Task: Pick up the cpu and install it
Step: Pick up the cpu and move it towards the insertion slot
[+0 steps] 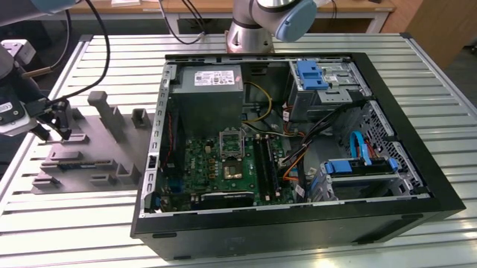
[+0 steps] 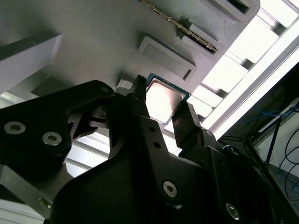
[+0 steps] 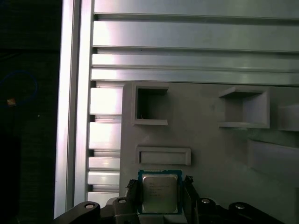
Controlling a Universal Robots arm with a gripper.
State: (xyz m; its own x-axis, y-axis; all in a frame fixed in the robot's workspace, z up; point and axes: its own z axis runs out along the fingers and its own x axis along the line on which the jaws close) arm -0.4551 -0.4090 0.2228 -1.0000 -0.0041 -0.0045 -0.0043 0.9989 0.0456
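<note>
Your work surface is a slatted aluminium table (image 1: 447,100), and the pincer (image 1: 53,135) hangs over it near its edge on the exterior view's left. Directly under the pincer lies a grey moulded tray (image 1: 89,151) with upright blocks (image 1: 108,114) rising just behind the fingertips.

You have the cpu (image 3: 159,193) between the pincer's two black fingers (image 3: 132,190). In both wrist views they stand close against two opposite edges of the chip, narrowed to its width, so the pincer (image 3: 160,186) is clamped on it. Its shiny metal top faces up, with a thin green rim showing around it. You cannot tell from these views whether the chip rests on the tray (image 3: 210,154) or is raised a little off it.

Just beyond the fingertips, past the chip, you see a shallow oblong recess (image 3: 163,156) in the tray. Farther out from the pincer sits a deeper square pocket (image 3: 150,105).

In the second wrist view the cpu (image 2: 161,99) catches a bright glare between the fingers (image 2: 187,121) of the pincer (image 2: 162,105), with the tray (image 2: 93,42) spreading beyond it. A memory stick (image 2: 180,23) with gold contacts lies in a slot well ahead of the chip.

Well away from the pincer, toward the exterior view's right, an open computer case (image 1: 298,223) lies on its side. Its green motherboard (image 1: 216,162) faces up inside, apart from the pincer and the chip.
</note>
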